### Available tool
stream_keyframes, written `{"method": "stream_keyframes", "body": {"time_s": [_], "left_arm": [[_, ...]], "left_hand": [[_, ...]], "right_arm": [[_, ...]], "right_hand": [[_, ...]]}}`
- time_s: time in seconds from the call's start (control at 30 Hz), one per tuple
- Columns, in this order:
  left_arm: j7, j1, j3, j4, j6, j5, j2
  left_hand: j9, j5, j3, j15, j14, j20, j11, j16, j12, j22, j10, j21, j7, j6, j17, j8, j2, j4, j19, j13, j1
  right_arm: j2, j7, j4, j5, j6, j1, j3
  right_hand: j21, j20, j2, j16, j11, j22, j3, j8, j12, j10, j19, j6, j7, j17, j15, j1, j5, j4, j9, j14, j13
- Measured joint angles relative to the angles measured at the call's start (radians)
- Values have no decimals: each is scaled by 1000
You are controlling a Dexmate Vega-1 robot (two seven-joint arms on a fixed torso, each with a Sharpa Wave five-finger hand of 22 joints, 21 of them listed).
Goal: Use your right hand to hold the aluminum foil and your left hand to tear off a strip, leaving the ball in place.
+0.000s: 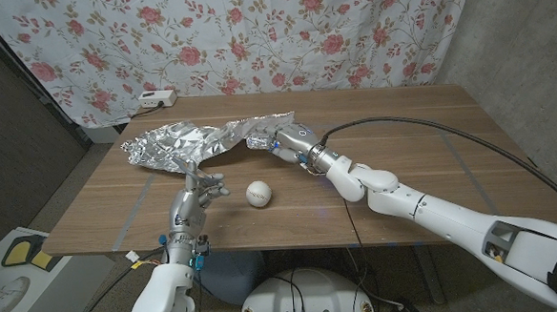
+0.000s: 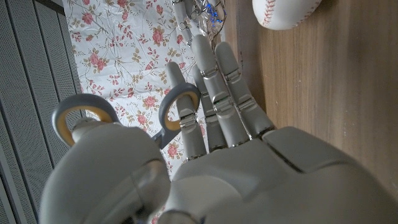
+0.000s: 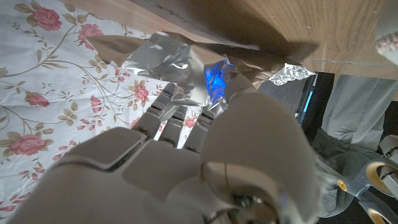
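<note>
Foil sheet point(image 1: 190, 143) lies crumpled across the wooden table point(image 1: 431, 157) at roughly 10–11 o'clock from the ball point(image 1: 258, 193); right hand point(image 1: 280, 140) sits at about 1 o'clock from the ball with its fingers closed on the sheet's right end, and the right wrist view shows foil point(image 3: 180, 68) bunched at the fingertips. Left hand point(image 1: 195, 200) stands at 9 o'clock, just beside the ball and not touching it, thumb and fingers apart in the handle loops of a pair of scissors, fingers pointing up at the foil's near edge. No containers on the table, ball point(image 2: 285, 12) sits bare on the wood.
</note>
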Motion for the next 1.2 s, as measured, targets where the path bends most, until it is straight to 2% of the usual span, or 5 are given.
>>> {"method": "stream_keyframes", "body": {"time_s": [0.3, 0.5, 0.8, 0.97, 1.2], "left_arm": [[-2, -12, 8, -6, 15, -4, 7], [-2, -15, 11, -8, 20, -6, 9], [-2, -21, 20, -8, 23, -7, 13], [-3, -26, 26, -9, 31, -10, 19], [-13, -33, 34, -17, 48, -16, 34]], "left_hand": [[1, 0, 4, 0, 0, 0, 0, 1, 0, 0, 0, 3, 2, 6, 0, -2, 4, 4, 0, -1, 4], [1, 0, 4, 0, 0, 0, 0, 3, 0, 0, 0, 6, 1, 8, 0, -4, 4, 4, 0, 0, 4], [6, 0, 0, -1, -1, 0, 0, 4, 0, 0, 0, 10, 0, 12, 0, -8, 4, 8, 0, 4, 4], [10, -4, 0, -1, -1, 0, 0, 4, 0, 0, 0, 10, -1, 13, 0, -8, 4, 8, 0, 3, 4], [10, -4, 0, -1, -1, 0, 0, 4, 0, 0, 0, 13, -3, 15, -4, -17, 4, 8, 0, 3, 4]], "right_arm": [[-18, -20, -17, 41, 16, -28, 43], [-24, -21, -28, 64, 27, -39, 60], [-27, 10, -58, 68, 6, -58, 73], [-31, 24, -120, 41, -26, -80, 77], [-31, 37, -171, 8, -58, -92, 78]], "right_hand": [[0, -11, 3, 0, -1, 0, -6, -4, 0, -6, 18, 4, 3, 9, 2, 8, -1, 6, 0, 13, 3], [0, -4, 5, 0, 0, 0, -8, -7, 12, -11, 25, 7, 7, 14, -3, 11, -2, 8, 0, 18, 10], [0, 9, 3, 0, 3, 0, -13, -26, 27, -15, 37, -34, 43, 19, 0, 19, -4, 4, 0, 25, 10], [0, 9, -1, 0, 7, 0, -13, -29, 33, -14, 37, -54, 60, 22, -2, 25, 0, 4, 0, 38, 10], [0, 12, -1, 0, 12, 0, -18, -29, 40, -8, 41, -72, 67, 23, -3, 25, 0, -1, 0, 53, 10]]}}
